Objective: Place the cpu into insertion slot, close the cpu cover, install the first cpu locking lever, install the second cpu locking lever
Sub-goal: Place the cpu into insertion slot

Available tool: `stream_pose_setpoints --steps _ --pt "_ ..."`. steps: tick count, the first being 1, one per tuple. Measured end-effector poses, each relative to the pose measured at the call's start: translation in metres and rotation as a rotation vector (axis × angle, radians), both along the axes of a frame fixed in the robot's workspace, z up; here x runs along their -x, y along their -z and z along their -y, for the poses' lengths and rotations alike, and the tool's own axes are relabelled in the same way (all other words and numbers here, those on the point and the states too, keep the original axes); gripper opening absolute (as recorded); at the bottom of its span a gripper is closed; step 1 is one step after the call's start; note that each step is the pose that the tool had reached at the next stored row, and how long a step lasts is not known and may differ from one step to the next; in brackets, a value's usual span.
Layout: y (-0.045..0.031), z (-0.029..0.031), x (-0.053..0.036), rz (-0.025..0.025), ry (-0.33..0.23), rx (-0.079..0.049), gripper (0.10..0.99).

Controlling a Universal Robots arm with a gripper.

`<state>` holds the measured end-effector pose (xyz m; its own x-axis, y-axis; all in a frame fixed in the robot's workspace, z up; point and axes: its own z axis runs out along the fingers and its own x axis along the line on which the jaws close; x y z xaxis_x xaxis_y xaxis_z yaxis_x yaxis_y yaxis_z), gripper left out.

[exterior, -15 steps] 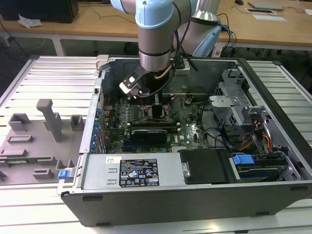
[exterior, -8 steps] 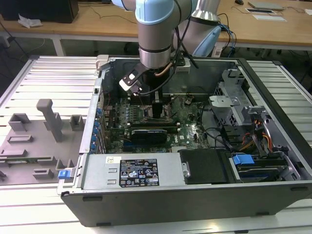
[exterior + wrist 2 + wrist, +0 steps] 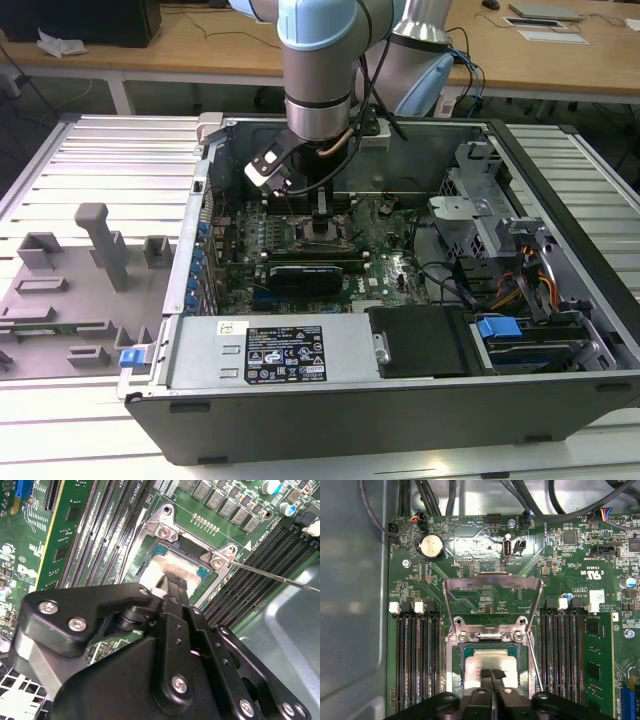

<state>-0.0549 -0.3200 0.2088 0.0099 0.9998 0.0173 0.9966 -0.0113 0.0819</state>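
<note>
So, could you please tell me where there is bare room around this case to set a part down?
Free: the ribbed table at the exterior view's left of the case, past the grey fixture tray, and at its right. Crowded: the socket, where the claw sits over the cpu, and the cabled drive bay.

I see the cpu [image 3: 490,658] in its socket [image 3: 452,670], under the gripper [image 3: 491,673], with the cpu cover [image 3: 492,582] hinged open beside it. In the exterior view, the fixture tray [image 3: 60,300] lies at the case's [image 3: 400,410] nine o'clock.
</note>
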Motion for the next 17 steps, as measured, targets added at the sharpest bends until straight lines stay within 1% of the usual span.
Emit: stream_pose_setpoints --steps 1,4,6,11,13,14,15,16,17 --pt "0.0 0.0 0.0 0.0 0.0 0.0 0.114" --pt "0.0 0.0 0.0 0.0004 0.0 0.0 0.106" --pt "-0.0018 0.0001 0.0001 0.0001 0.0 0.0 0.106" --pt "-0.019 0.0 0.0 0.0005 0.0 0.0 0.106" --pt "-0.0276 0.0 0.0 0.0004 0.0 0.0 0.106" --pt "-0.0303 0.0 0.0 0.0004 0.0 0.0 0.106" --pt "-0.0369 0.0 0.0 0.0004 0.0 0.0 0.106" --pt "-0.0411 0.0 0.0 0.0003 0.0 0.0 0.106" --pt "-0.0436 0.0 0.0 0.0004 0.0 0.0 0.106"
